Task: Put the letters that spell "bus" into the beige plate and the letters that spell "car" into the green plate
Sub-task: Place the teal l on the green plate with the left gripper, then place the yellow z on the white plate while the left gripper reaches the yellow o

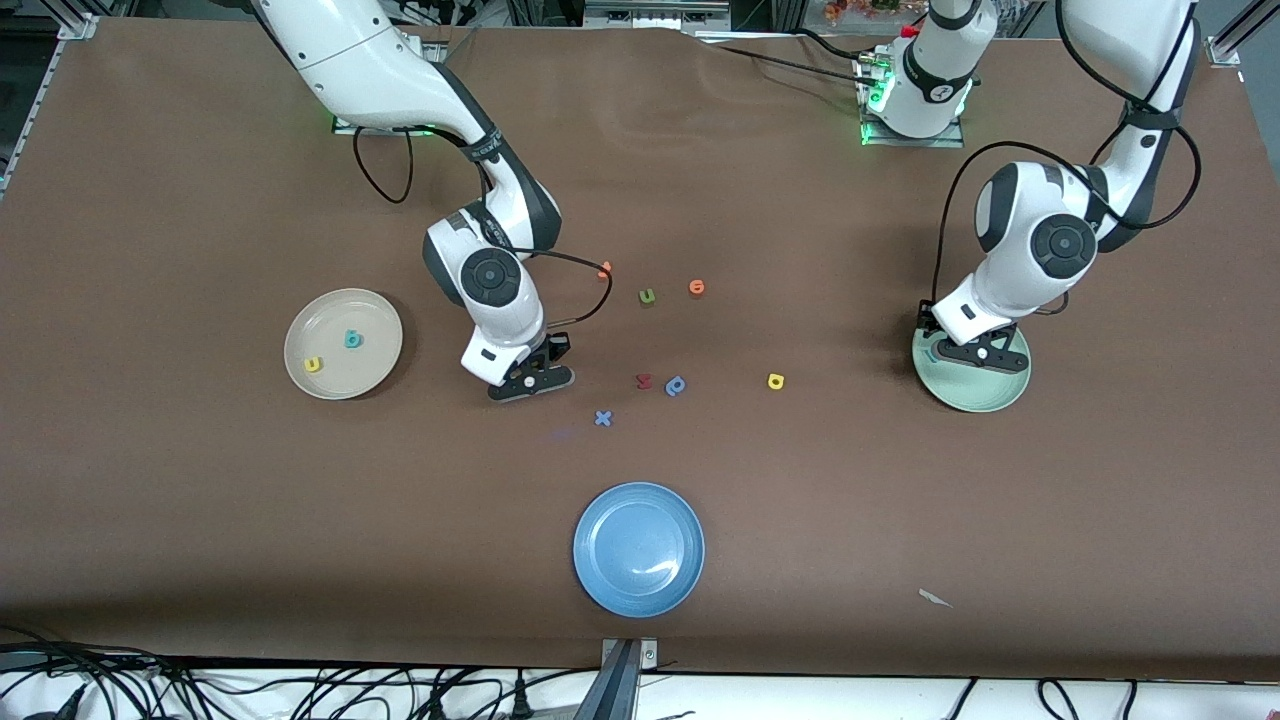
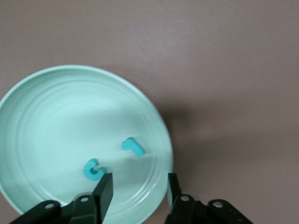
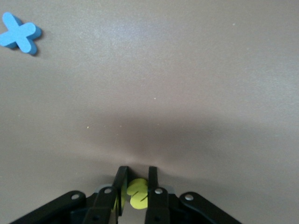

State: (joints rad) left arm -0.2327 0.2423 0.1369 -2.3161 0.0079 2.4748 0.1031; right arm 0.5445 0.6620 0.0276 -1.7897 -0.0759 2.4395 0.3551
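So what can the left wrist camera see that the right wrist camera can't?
Only the left wrist view shows the green plate holding a teal c and a teal-blue r, with the open left gripper above its rim. Only the right wrist view shows the right gripper shut on a yellow s, and a blue x. Both show the brown table.
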